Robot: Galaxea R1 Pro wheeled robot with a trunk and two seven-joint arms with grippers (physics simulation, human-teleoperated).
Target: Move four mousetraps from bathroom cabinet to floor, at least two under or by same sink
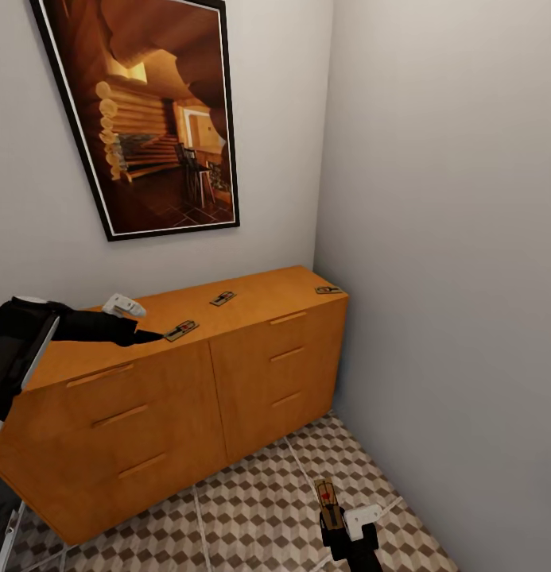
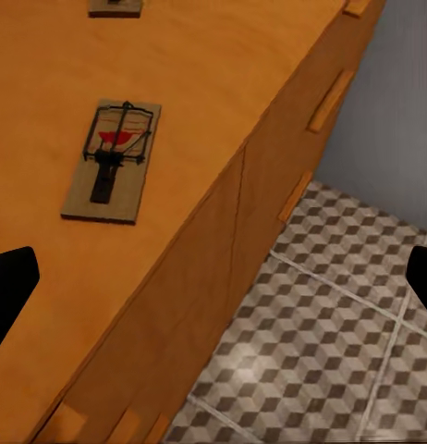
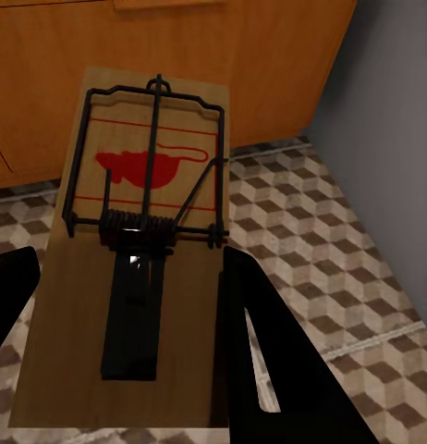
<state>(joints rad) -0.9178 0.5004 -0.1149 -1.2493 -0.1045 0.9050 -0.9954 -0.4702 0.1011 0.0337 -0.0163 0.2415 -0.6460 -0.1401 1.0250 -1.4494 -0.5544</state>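
Observation:
Three mousetraps lie on the flat top of the orange-brown cabinet (image 1: 251, 373): the nearest mousetrap (image 1: 180, 330) (image 2: 112, 162), a middle one (image 1: 223, 299) (image 2: 115, 6) and one at the far right corner (image 1: 328, 290). My left gripper (image 1: 150, 337) (image 2: 218, 277) hovers just short of the nearest one, above the cabinet's front edge, open and empty. Low over the bathroom floor (image 1: 259, 508) (image 3: 306, 231), my right gripper (image 1: 335, 520) (image 3: 130, 342) is shut on another mousetrap (image 1: 326, 496) (image 3: 140, 250), held flat between its dark fingers (image 3: 269, 370). The bathroom sink is out of view.
A large framed picture (image 1: 152, 111) hangs on the wall above the cabinet. A grey side wall (image 1: 450, 278) runs along the right and meets the cabinet's right end. Open tiled floor lies in front of the drawers.

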